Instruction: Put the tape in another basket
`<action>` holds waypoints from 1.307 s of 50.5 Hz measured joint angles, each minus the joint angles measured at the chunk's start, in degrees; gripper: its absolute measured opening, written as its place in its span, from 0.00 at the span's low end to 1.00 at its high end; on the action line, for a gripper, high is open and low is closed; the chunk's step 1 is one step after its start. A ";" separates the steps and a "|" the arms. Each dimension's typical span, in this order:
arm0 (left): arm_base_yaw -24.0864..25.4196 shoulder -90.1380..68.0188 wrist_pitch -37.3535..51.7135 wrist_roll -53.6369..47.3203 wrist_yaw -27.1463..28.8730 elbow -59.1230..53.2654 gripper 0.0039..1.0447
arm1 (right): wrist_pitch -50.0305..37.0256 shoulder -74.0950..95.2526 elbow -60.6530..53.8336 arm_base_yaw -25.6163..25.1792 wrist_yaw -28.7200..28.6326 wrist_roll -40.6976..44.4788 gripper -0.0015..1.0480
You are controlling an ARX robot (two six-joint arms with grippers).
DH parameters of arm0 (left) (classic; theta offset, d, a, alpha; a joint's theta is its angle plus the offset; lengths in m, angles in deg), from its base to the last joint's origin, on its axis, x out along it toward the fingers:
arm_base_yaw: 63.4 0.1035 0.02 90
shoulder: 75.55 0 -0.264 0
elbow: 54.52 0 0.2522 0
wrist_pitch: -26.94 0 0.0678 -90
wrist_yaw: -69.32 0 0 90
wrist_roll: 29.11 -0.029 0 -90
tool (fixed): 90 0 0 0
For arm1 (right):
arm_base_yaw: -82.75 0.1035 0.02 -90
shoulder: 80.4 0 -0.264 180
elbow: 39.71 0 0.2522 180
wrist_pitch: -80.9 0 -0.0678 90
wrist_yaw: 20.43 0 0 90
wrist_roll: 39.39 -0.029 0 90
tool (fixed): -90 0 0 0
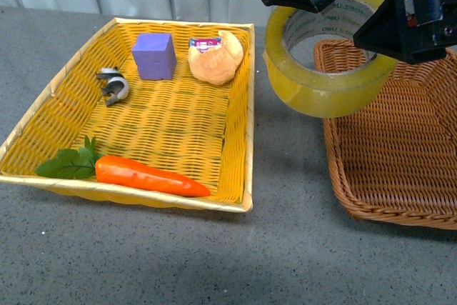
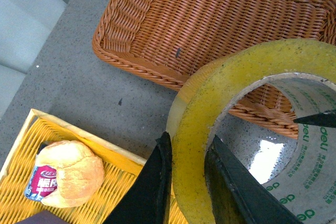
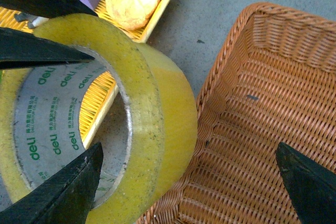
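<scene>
1. The tape (image 1: pixel 325 80) hangs tilted in the air above the strip of table (image 1: pixel 285 248) between the yellow basket (image 1: pixel 248 112) and the brown basket (image 1: pixel 400 155), with one side just over the brown basket's near rim
2. The left gripper (image 2: pixel 189 141) is clamped on the roll's wall, one finger inside the core and one on the outer face
3. The right gripper (image 3: pixel 189 150) is wide open and grips nothing; one finger sits inside the core and the other hangs over the brown weave, so the opposite wall lies between them
4. This looks like a hand-over, so the right jaws should close squarely on that wall, deep enough that the smooth roll cannot pivot
5. The left should let go only once that grip is firm, then back straight out of the core without dragging the roll
6. From there, carry the roll over the basket's middle and lower it before releasing, so it does not tip out over the low sides
</scene>
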 joint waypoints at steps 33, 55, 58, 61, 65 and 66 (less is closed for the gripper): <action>-1.11 0.26 0.48 4.11 4.72 -0.02 0.18 | 1.33 2.49 2.32 0.33 0.87 -4.26 0.15; 6.34 15.78 27.96 27.85 26.14 -14.05 0.91 | -2.60 17.62 6.01 -8.74 5.22 0.37 0.15; 8.50 17.51 30.73 32.09 31.01 -18.36 0.96 | -3.87 20.20 6.45 -10.88 5.70 0.76 0.15; 10.47 18.80 32.44 36.79 34.29 -22.77 0.94 | -4.96 22.10 6.71 -12.55 5.64 0.94 0.15; 12.85 19.85 33.79 43.45 37.42 -28.70 0.94 | -5.90 24.81 7.23 -14.49 6.12 1.51 0.15; 13.33 20.04 34.16 44.94 37.83 -30.23 0.94 | -6.23 25.51 7.28 -14.91 6.47 1.75 0.15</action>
